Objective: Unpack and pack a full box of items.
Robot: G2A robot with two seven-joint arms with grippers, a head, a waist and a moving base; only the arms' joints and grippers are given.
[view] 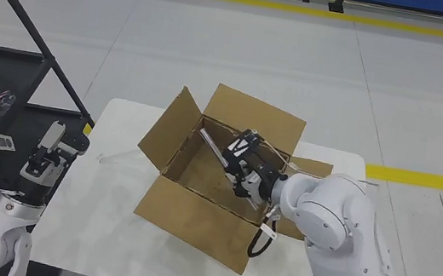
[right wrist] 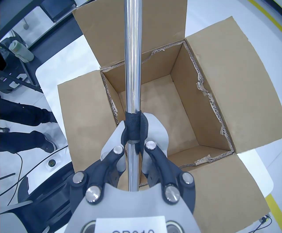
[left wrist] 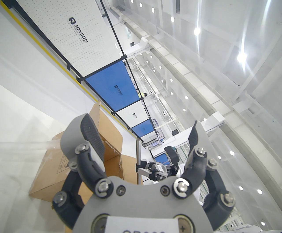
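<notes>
Right wrist view, right jaws clamping rod (right wrist: 132, 66) above box (right wrist: 222, 72), left jaws apart.

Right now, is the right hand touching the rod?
Touching. The right wrist view shows the right hand clamped on the rod, pads against both sides.

The left gripper (left wrist: 142, 125) tilts upward, jaws spread wide. Just past it sits the cardboard box (left wrist: 47, 172), flaps open, on the white table (left wrist: 19, 119). Farther off, the right gripper (left wrist: 154, 172) holds a metal rod (left wrist: 138, 154) slanted over the box.
</notes>
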